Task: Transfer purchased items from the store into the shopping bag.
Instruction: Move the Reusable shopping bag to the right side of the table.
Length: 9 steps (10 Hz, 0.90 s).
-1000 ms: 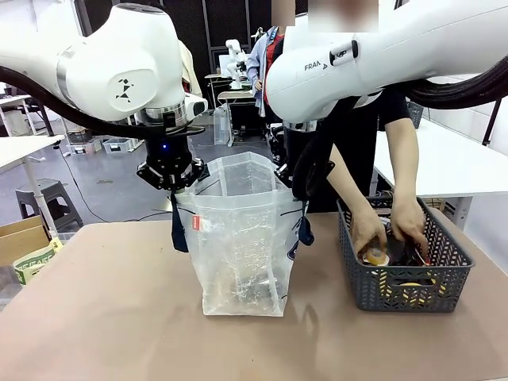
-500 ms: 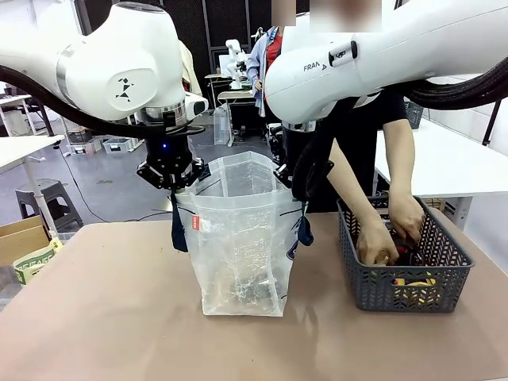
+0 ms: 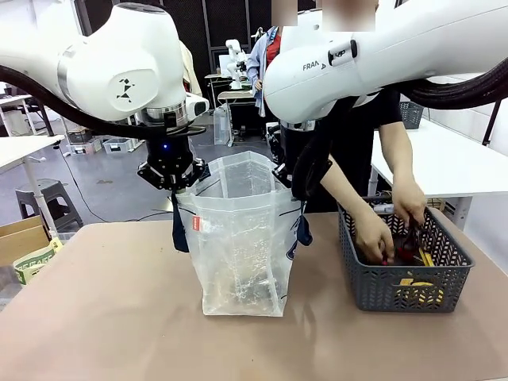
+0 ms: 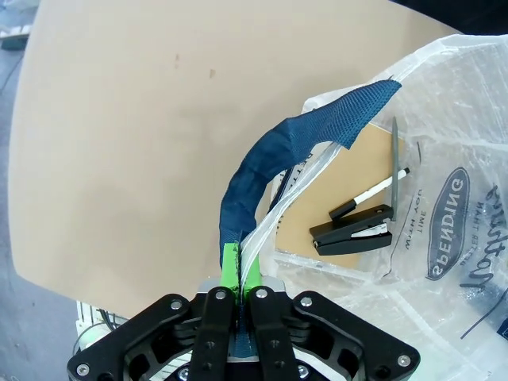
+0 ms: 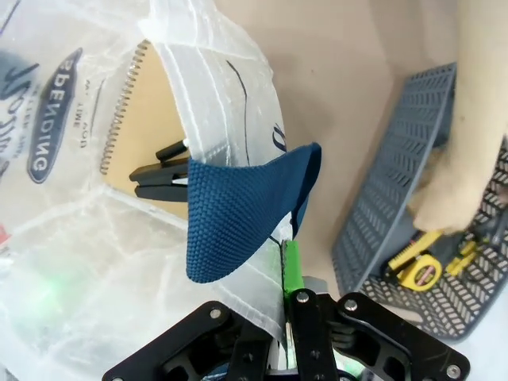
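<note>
1. Nothing new from my arms. The left gripper [image 3: 169, 176] is pinched fully down on the bag's navy strap [image 4: 278, 159], with the green pads squeezed together on it. The right gripper [image 3: 300, 176] is clamped the same way on the other strap [image 5: 238, 206].
2. The shopping bag [image 3: 238, 238] stands upright on the table [image 3: 103, 317] between the two arms with its mouth held open. It hasn't budged in the last second.
3. Already lying at the bottom are a spiral notebook [image 5: 127, 111] and a black stapler [image 4: 353, 234].
4. The real change is the person digging in the grey basket [image 3: 405, 294]. A second ago the nearer hand [image 3: 373, 236] was on a yellowish round thing at the front. Now it's still at the front, and the other hand [image 3: 409, 208] is further back, around something dark and reddish. I can't tell what it is.
5. A yellow tape measure [image 5: 421, 271] is sitting in the basket.
6. My read is that the next item isn't picked yet, so I just keep the mouth open and steady.
</note>
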Each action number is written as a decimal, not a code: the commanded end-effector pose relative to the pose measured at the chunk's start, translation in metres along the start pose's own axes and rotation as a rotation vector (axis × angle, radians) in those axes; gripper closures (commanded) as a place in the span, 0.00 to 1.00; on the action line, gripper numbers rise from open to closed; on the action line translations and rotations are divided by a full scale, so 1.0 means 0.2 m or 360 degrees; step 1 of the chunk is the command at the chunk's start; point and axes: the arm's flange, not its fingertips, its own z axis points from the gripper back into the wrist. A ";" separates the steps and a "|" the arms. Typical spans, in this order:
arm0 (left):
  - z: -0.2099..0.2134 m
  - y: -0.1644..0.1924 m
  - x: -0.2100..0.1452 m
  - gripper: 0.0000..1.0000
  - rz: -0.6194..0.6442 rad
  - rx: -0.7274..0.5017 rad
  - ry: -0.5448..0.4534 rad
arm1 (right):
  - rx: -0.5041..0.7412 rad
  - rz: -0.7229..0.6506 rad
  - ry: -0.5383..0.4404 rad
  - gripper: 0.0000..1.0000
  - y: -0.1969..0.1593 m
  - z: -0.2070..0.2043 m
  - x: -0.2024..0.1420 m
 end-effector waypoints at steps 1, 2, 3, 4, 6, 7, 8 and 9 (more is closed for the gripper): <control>0.02 0.04 0.00 1.00 -0.0023 -0.0002 -0.0031 | -0.0037 0.0103 -0.0043 1.00 0.00 0.00 -0.03; 0.02 0.04 0.00 1.00 -0.0024 -0.0006 -0.0031 | -0.0026 0.0125 -0.0060 1.00 0.00 0.00 -0.03; 0.02 0.05 0.00 1.00 -0.0023 -0.0006 -0.0027 | -0.0020 0.0155 -0.0084 1.00 0.00 0.00 -0.03; 0.02 0.06 0.00 1.00 -0.0029 -0.0010 -0.0024 | -0.0023 0.0184 -0.0117 1.00 -0.01 0.01 -0.03; 0.03 0.06 0.01 1.00 -0.0047 -0.0023 -0.0019 | -0.0027 0.0221 -0.0149 1.00 -0.01 0.01 -0.02; 0.04 0.06 0.01 1.00 -0.0054 -0.0028 -0.0018 | -0.0025 0.0231 -0.0158 1.00 -0.01 0.01 -0.02; 0.04 0.05 0.01 1.00 -0.0054 -0.0030 -0.0018 | -0.0027 0.0239 -0.0166 1.00 -0.01 0.01 -0.02; 0.04 0.05 0.01 1.00 -0.0054 -0.0032 -0.0019 | -0.0026 0.0240 -0.0173 1.00 -0.01 0.01 -0.02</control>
